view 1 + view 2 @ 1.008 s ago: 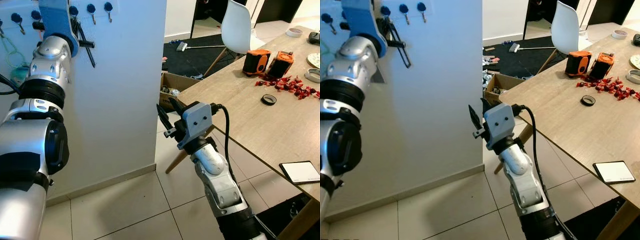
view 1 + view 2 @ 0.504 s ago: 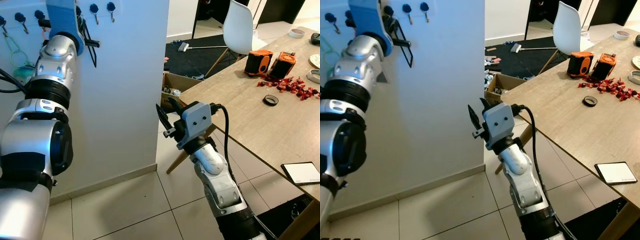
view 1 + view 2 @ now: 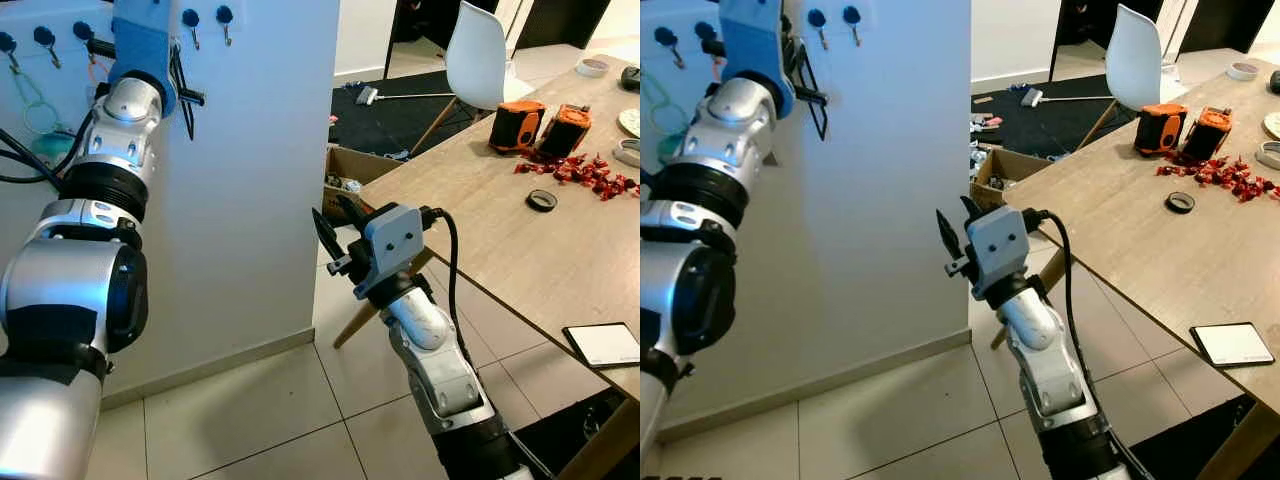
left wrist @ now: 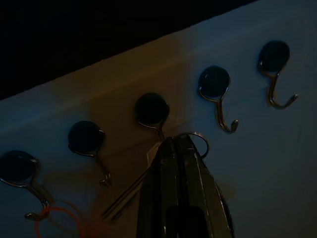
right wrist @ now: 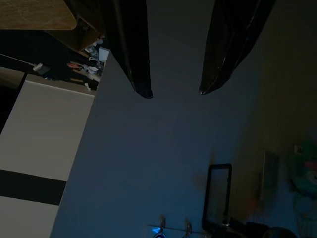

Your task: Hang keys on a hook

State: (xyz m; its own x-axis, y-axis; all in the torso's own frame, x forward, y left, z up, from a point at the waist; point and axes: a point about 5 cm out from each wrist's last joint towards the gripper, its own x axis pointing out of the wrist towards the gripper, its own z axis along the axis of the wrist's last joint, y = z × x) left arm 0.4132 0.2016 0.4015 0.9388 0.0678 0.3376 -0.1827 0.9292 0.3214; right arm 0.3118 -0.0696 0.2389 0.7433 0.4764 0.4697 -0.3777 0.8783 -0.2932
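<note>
A row of black-knobbed metal hooks (image 3: 190, 18) runs along the top of the white wall (image 3: 250, 180). My left gripper (image 3: 184, 92) is raised against that row, shut on the key ring (image 4: 196, 140). In the left wrist view the ring sits at the tip of the left gripper (image 4: 173, 143), just below the middle hook (image 4: 152, 111) and touching or nearly touching its stem. The keys themselves are too dark to make out. My right gripper (image 3: 333, 222) is held out at waist height beside the wall corner, open with nothing in it, its fingertips (image 5: 142, 91) well apart.
A green cord (image 3: 25, 92) and an orange loop (image 4: 55, 224) hang from hooks further left. At the right stands a wooden table (image 3: 480, 230) with orange tools (image 3: 513, 122), red wrappers and a tablet (image 3: 602, 344). A cardboard box (image 3: 350, 170) and a white chair (image 3: 475, 55) lie beyond.
My left arm has shifted to the right along the row of hooks, still shut on the key ring. The right arm has stayed where it was.
</note>
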